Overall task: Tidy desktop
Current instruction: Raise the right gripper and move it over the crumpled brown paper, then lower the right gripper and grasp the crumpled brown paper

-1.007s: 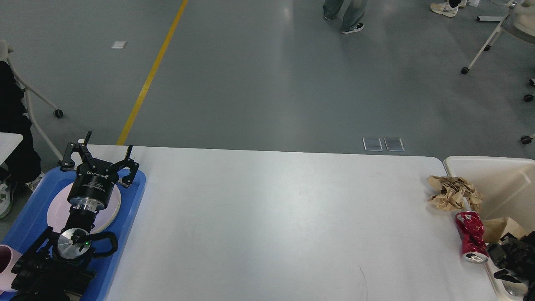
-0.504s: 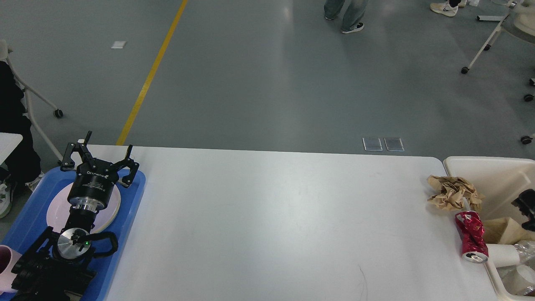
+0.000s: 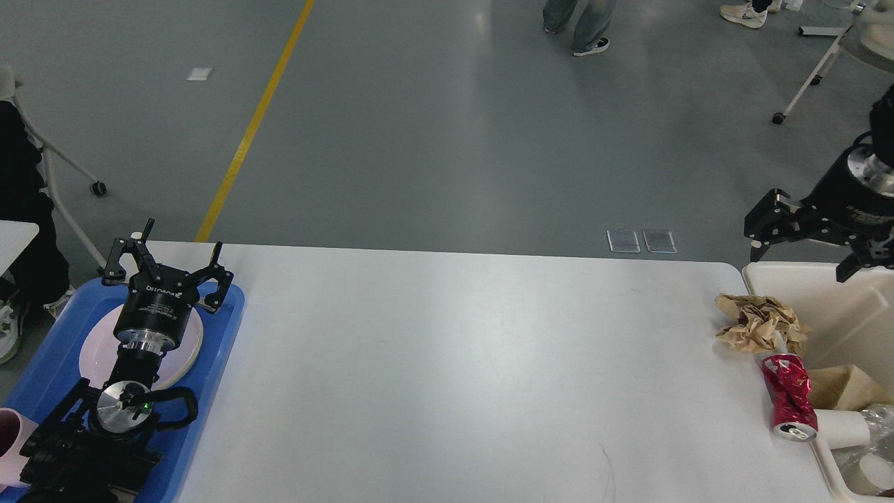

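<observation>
While the left gripper [image 3: 170,260] sat unmoved over the pink plate [image 3: 94,353] in the blue tray [image 3: 220,328] at the desktop's left edge, fingers spread wide and holding nothing, the right gripper [image 3: 803,241] changed most. A second earlier it was low at the bottom right by the cream bin [image 3: 768,276]; half a second on only a dark tip showed inside the bin; now it was raised above the bin's far rim, past the desktop's far right corner, fingers apart and empty. Likely it had just dropped something into the bin and pulled clear.

White desktop [image 3: 447,363] was mostly bare across its middle. At the right edge, against the bin, still lay a crumpled brown paper wad [image 3: 758,321] and, nearer, a crushed red can [image 3: 788,395], both unmoved. Judged: tidying unfinished, those two probably next for the right arm.
</observation>
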